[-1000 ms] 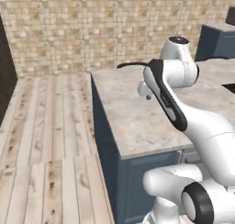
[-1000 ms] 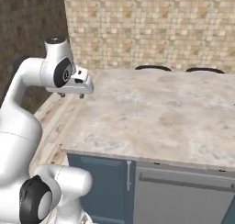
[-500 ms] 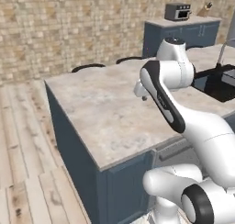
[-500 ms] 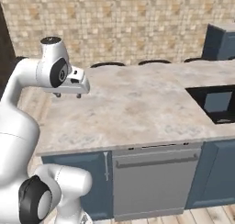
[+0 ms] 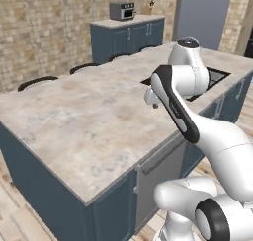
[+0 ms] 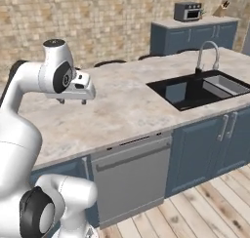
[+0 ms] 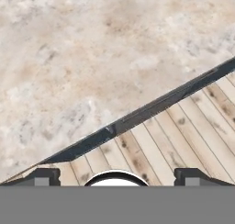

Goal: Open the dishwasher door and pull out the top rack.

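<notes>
The dishwasher door (image 6: 129, 181) is a grey panel with a bar handle (image 6: 133, 155) along its top, set upright and shut under the island counter; it also shows as the dishwasher door (image 5: 159, 175) from the other side. The top rack is hidden behind it. My gripper (image 6: 72, 101) hangs above the countertop, up and to the left of the door, touching nothing. It points down at the counter's front edge (image 7: 137, 117), and my gripper (image 7: 117, 177) is open with its fingertips (image 7: 44, 176) far apart and nothing between them.
The marble island counter (image 6: 132, 105) holds a black sink (image 6: 195, 88) with a faucet (image 6: 205, 51) to the right. Blue cabinet doors (image 6: 200, 154) stand right of the dishwasher. A toaster oven (image 6: 188, 11) sits on the far counter. Wooden floor (image 6: 195, 212) lies in front.
The whole picture has shifted as the base turned to the right: the dishwasher, sink and far cabinets have come into view. The arm keeps its pose, gripper still open.
</notes>
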Tool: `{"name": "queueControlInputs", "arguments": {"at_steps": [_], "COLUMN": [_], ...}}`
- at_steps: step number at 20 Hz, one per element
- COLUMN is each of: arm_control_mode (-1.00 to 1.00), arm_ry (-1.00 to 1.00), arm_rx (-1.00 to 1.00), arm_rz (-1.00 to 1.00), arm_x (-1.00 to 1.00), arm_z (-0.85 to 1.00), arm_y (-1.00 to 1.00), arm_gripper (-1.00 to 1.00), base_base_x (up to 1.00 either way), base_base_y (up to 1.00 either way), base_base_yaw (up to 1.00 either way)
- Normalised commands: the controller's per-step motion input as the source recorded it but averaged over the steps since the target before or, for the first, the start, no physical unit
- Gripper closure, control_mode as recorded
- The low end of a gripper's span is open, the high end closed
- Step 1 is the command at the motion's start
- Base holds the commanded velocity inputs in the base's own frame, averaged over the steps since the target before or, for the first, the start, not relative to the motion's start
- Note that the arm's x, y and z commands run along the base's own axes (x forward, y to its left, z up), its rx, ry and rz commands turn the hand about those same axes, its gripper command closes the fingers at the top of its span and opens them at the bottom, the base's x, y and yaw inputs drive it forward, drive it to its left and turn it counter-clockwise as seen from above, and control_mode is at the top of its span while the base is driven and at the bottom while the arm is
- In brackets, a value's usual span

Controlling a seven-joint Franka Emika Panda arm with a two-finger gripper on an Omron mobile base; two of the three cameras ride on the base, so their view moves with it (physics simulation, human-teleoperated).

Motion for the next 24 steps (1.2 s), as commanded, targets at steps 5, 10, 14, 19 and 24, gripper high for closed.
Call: {"name": "queueControlInputs", "arguments": {"at_steps": [5, 10, 14, 19, 24], "arm_control_mode": [1.00, 1.00, 1.00, 1.00, 1.00], "arm_ry": [0.00, 0.00, 0.00, 0.00, 0.00], "arm_rx": [0.00, 0.00, 0.00, 0.00, 0.00], "arm_rz": [0.00, 0.00, 0.00, 0.00, 0.00], "arm_x": [0.00, 0.00, 0.00, 0.00, 0.00], "arm_z": [0.00, 0.00, 0.00, 0.00, 0.00], "arm_y": [0.00, 0.00, 0.00, 0.00, 0.00], "arm_gripper": [-1.00, -1.00, -1.00, -1.00, -1.00], "base_base_x": [0.00, 0.00, 0.05, 0.25, 0.28], "base_base_y": [0.43, 0.39, 0.24, 0.34, 0.50], "base_base_yaw": [-0.40, -0.21, -0.15, -0.14, -0.14]}}
